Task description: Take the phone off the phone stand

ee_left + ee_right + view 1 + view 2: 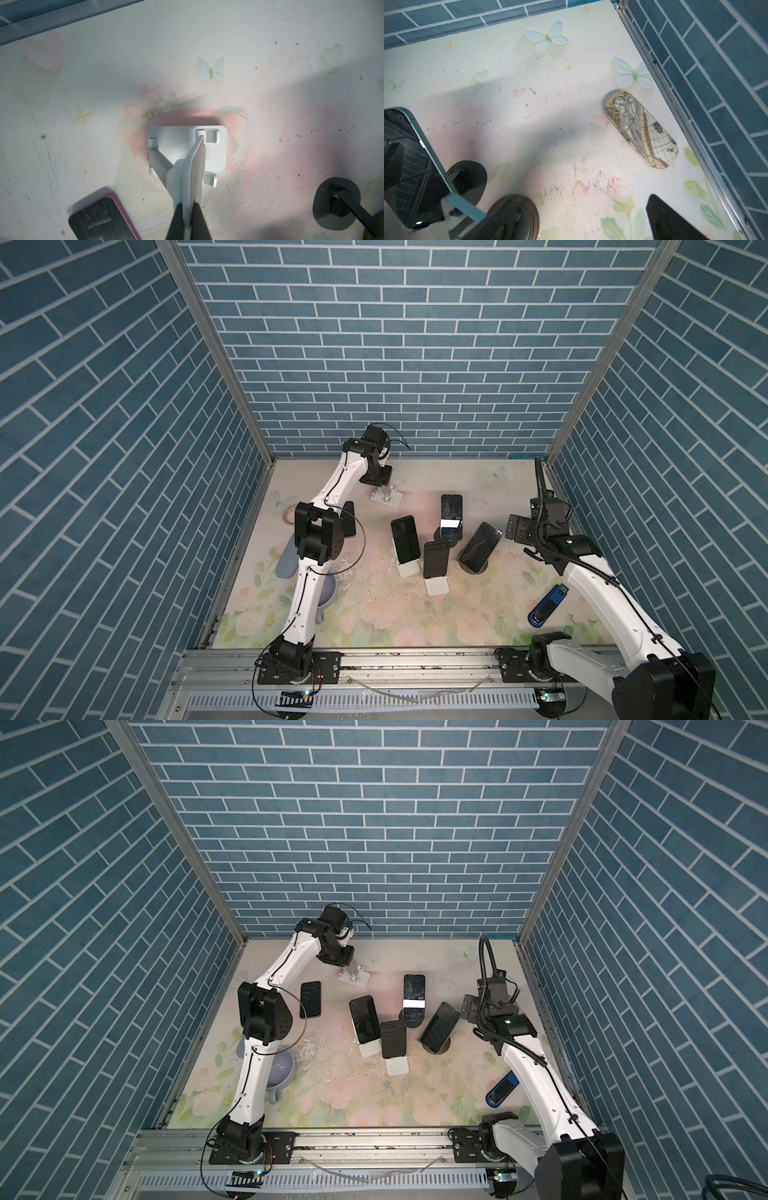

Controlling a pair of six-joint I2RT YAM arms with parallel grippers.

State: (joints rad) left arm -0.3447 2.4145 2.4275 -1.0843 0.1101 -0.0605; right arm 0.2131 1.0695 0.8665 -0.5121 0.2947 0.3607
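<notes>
An empty white phone stand (388, 498) (354, 978) stands at the back of the table. My left gripper (383, 488) (188, 207) is shut on its upright back plate (196, 166). A phone in a pink case (310, 999) (99, 220) lies flat on the table beside that stand. Several more phones lean on stands mid-table: one (404, 540) on a white stand, one (436, 559) on another white stand, one (451, 515) on a black stand, one (480, 546) on a round dark base. My right gripper (515, 529) hovers open at the right, holding nothing; both fingers show.
A map-printed glasses case (641, 128) lies by the right wall rail. A blue oblong object (548, 605) sits near the right arm. A grey-blue cup (280, 1067) stands beside the left arm. Brick-patterned walls close in three sides.
</notes>
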